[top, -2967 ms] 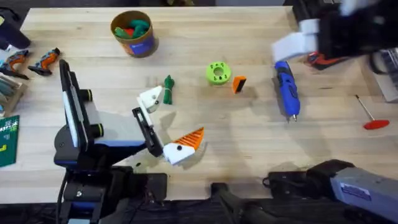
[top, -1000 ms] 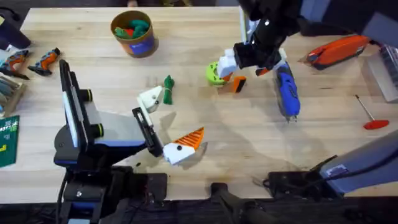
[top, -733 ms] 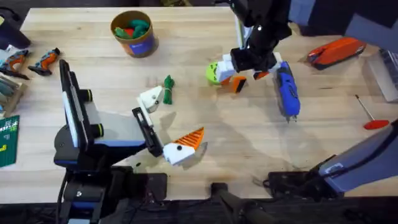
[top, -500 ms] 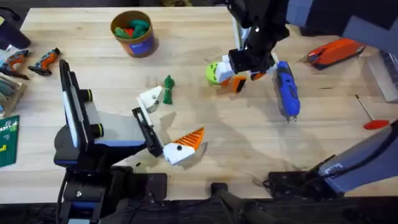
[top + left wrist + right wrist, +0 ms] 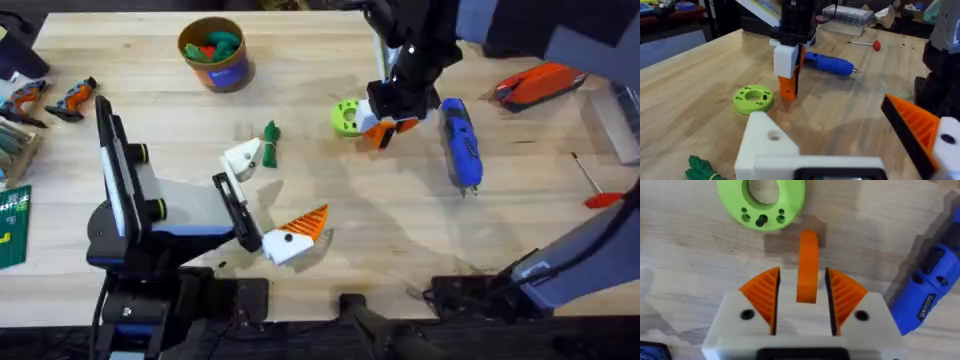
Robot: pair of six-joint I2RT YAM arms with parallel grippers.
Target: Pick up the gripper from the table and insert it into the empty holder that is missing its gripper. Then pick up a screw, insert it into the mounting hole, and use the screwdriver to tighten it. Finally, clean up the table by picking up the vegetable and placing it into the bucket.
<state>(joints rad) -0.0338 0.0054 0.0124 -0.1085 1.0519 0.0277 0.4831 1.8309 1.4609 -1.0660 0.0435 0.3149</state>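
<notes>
Orange gripper: on the worktop between my right end effector's pads, long axis running toward the green disc; its near end is in plain view.
Right end effector: narrowly parted, astride the gripper; whether it is touching I cannot tell.
Left end effector: spread wide, empty, near the vegetable.
Room: screwdriver lies just beside; bucket well apart.

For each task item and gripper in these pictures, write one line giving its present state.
gripper: on the table, between the right gripper's fingers, not clamped.
right gripper: open, straddling it.
left gripper: open, empty.
screwdriver: lying flat, untouched.
vegetable: lying on the table.
bucket: upright, toy pieces inside.
</notes>
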